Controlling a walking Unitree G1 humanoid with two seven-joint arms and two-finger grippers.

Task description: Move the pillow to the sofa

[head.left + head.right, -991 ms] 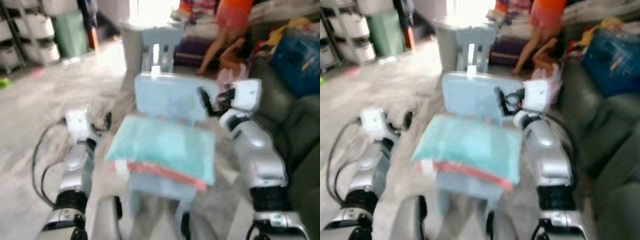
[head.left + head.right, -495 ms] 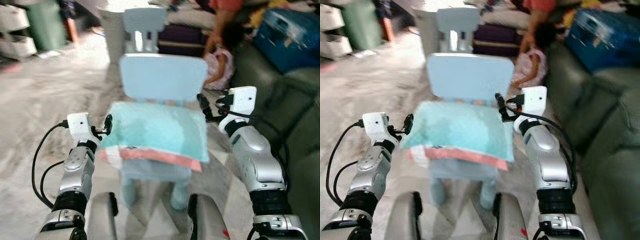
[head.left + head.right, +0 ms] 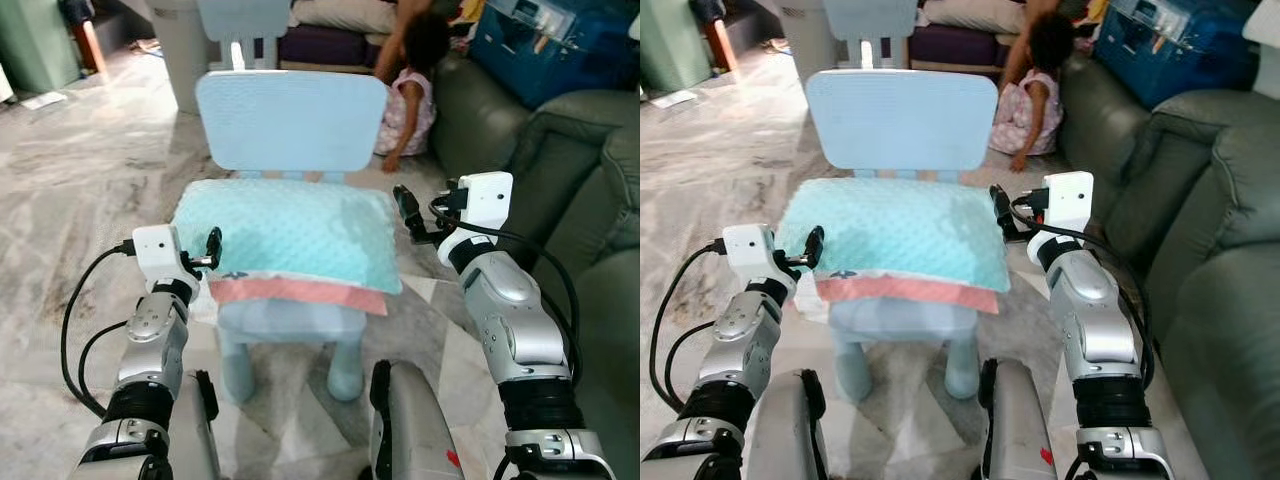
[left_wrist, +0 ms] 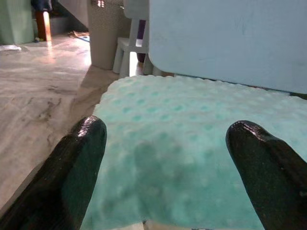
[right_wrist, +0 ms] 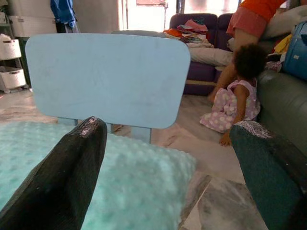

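The view has steadied and drawn nearer the small blue chair (image 3: 290, 130); the left gripper (image 3: 213, 247) has come down beside the chair's teal pillow (image 3: 285, 232)

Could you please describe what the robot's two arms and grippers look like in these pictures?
Both arms are glossy silver shells with black joint bands near the elbows. Each wrist carries a white boxy camera housing, with looping black cables. The left gripper and right gripper each have two long black fingers with rounded tips and a slightly grainy surface.
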